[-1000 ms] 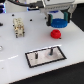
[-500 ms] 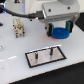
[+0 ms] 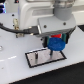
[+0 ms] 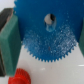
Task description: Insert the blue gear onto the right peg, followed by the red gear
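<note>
Blue gear (image 3: 56, 45), clamped flat in the gripper (image 4: 42, 37), hangs just above the right peg (image 3: 52, 53).

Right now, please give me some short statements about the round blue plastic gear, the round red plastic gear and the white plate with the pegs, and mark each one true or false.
1. The gripper is shut on the round blue plastic gear. True.
2. The blue gear lies flat on the table, far from the gripper. False: it is held above the black-rimmed white rectangular plate.
3. The round red plastic gear is in the gripper. False: in the wrist view it lies beyond the blue gear, not held.
4. The blue gear has a hole in its centre. True.
</note>
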Tool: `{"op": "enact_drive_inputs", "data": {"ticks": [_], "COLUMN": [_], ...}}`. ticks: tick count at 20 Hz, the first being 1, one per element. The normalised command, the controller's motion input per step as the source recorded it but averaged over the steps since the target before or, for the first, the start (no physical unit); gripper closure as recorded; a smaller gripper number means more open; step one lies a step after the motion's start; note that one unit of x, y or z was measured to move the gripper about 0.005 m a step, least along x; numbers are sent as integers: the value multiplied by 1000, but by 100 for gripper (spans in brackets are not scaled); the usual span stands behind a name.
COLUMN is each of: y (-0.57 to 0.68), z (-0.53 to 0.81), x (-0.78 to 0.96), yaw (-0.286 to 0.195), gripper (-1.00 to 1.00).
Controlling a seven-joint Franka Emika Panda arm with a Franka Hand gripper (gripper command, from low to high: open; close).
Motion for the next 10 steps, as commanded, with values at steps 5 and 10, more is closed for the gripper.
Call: {"op": "enact_drive_inputs", "data": {"ticks": [5,10], "y": [-161,-61], "z": [-82,-198], "x": [32,56], "yaw": [0,0], "gripper": [100,100]}}
